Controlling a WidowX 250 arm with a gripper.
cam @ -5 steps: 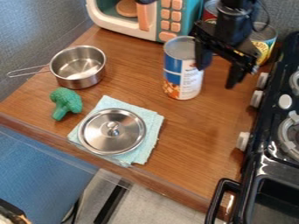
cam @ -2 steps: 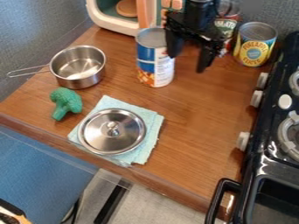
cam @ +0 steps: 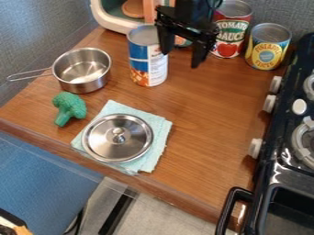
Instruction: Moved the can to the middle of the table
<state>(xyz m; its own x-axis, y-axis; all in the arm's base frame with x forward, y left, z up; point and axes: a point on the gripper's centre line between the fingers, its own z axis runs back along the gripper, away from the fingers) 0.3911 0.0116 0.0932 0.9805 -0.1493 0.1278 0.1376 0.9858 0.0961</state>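
Shifted nearer the saucepan [cam: 86, 86], the blue-and-white can [cam: 148, 62] stands beside the gripper [cam: 180, 59], jaws apart, likely closer to the middle of the bench [cam: 208, 124].

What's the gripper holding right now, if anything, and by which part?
Nothing: the gripper is open, and the blue-and-white can stands outside its grasp.

The arm [cam: 193, 10] is finished in black, with a thick upper section. The pincer [cam: 180, 59] is built of an angular, blocky crosspiece and two black fingers, narrowed towards the tips. A thin dark cable [cam: 218, 4] appears to be looped alongside.
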